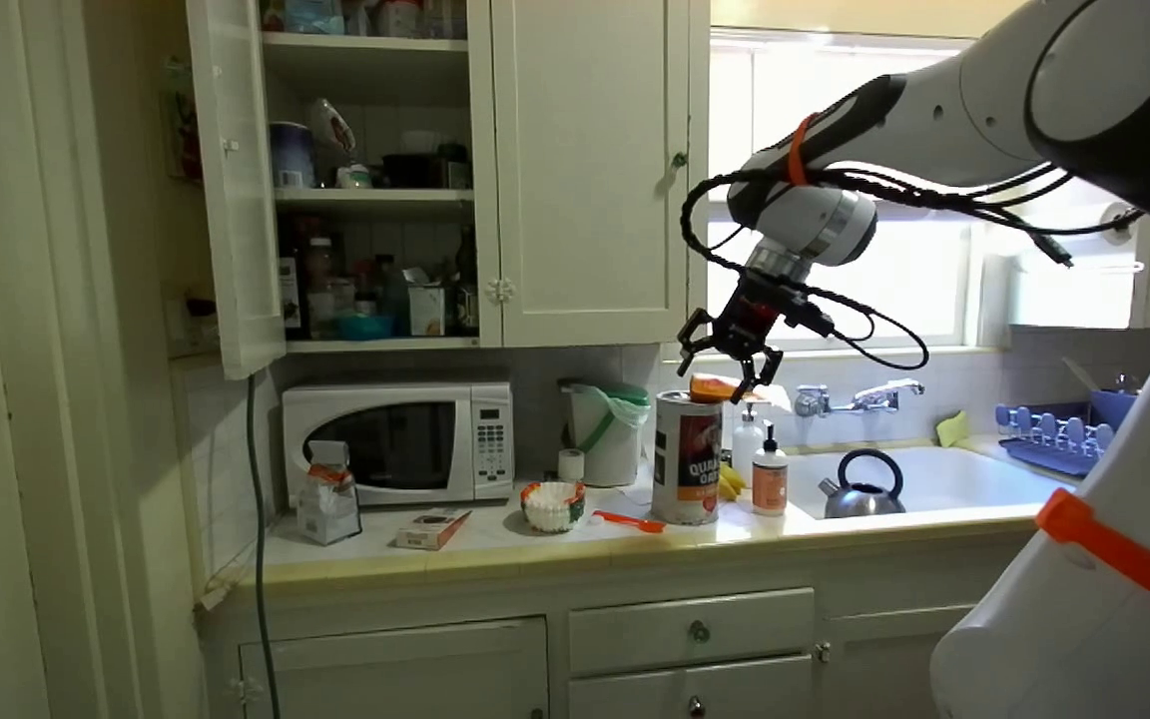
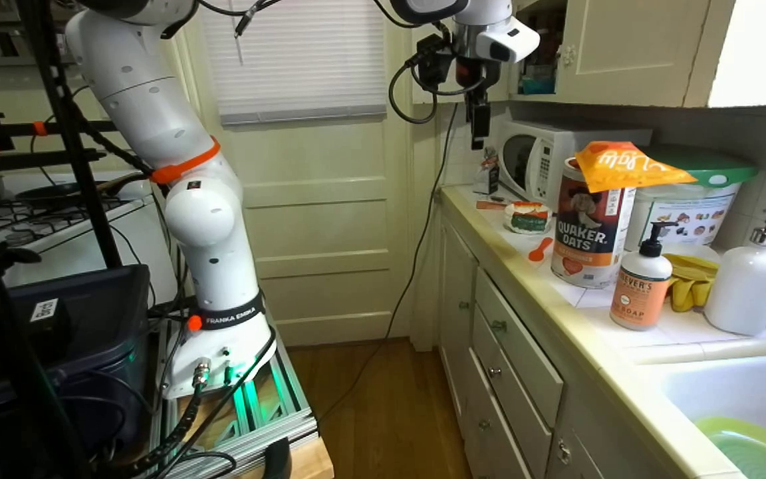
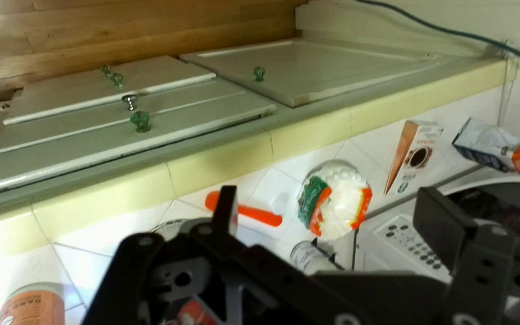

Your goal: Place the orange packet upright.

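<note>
The orange packet (image 1: 717,387) lies flat across the top of a tall Quaker Oats canister (image 1: 687,459). In an exterior view the packet (image 2: 629,166) hangs past the canister's rim, its printing upside down. My gripper (image 1: 710,386) is open and empty. It overlaps the packet in the other exterior view, but the view with the printing shows it higher and well to one side, not touching. In the wrist view the fingers of the gripper (image 3: 327,198) are spread wide with nothing between them. I cannot make out the packet there; a red patch behind the linkage is unclear.
Near the canister (image 2: 586,233) stand an orange soap bottle (image 2: 641,286), a white pump bottle (image 2: 749,286) and a green-lidded bin (image 2: 689,206). An orange scoop (image 3: 260,214), coffee filters (image 3: 336,201), a small box (image 3: 415,155) and the microwave (image 1: 400,439) are on the counter. A cabinet door (image 1: 236,180) stands open.
</note>
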Controlling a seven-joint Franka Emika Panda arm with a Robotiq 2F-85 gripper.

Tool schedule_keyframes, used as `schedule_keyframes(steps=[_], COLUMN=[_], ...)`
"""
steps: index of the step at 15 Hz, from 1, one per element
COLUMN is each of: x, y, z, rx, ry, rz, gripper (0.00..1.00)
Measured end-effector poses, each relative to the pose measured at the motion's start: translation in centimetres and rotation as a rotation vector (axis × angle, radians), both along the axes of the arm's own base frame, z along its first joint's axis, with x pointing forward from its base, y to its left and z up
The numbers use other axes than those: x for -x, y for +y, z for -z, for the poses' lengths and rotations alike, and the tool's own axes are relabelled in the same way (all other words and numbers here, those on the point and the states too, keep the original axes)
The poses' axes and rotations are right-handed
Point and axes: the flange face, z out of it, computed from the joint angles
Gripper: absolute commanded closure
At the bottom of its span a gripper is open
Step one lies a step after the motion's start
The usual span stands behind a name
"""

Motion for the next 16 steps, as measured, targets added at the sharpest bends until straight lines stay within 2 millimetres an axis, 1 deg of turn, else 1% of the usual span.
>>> schedule_keyframes(steps=[2,5,6,8,10,16], x=[0.9,2.4,2.9,3.3,3.2,1.8], y=[-3.3,-8.7,-10.3,-12.7,-14.3,-17.6], z=[0.3,1.4,1.8,2.7,3.5,6.4], rx=[0.0,-0.036,-0.058,-0.098,-0.125,-0.138], ry=[-0.023,-0.061,-0.078,-0.109,-0.131,-0.123], rz=[0.078,0.209,0.255,0.34,0.404,0.556], gripper=[0.0,0.0,0.0,0.0,0.0,0.0])
